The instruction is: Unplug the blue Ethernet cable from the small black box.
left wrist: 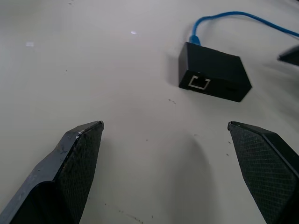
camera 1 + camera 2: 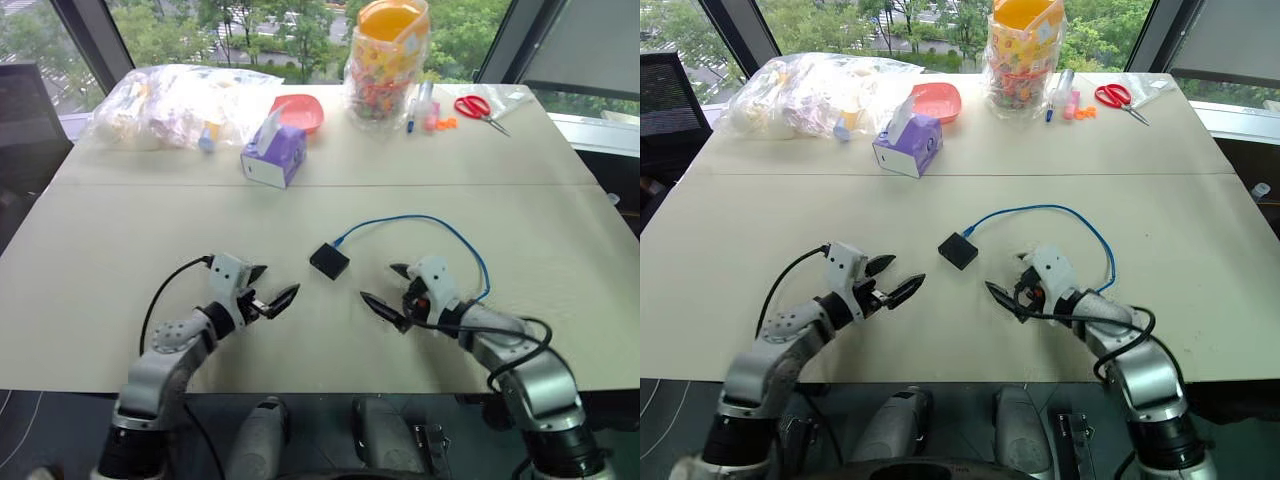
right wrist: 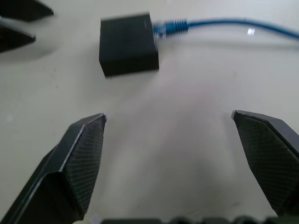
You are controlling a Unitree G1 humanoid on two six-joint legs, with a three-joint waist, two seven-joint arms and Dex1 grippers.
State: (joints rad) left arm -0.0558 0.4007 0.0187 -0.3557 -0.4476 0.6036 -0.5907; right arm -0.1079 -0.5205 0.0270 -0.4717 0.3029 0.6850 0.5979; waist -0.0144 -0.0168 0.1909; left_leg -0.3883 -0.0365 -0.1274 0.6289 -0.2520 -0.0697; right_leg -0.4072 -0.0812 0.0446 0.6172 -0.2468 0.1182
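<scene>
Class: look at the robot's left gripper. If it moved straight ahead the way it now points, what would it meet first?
Probably the small black box. The left gripper is open and aimed toward it across bare table, with nothing between. Depth is hard to judge, so it might pass just beside the box.

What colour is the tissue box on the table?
Purple tissue box, white tissue on top; clearest in the left eye view.

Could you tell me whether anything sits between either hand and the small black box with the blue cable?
Nothing visible does. Bare table separates the left hand and right hand from the small black box, blue Ethernet cable still plugged in.
</scene>
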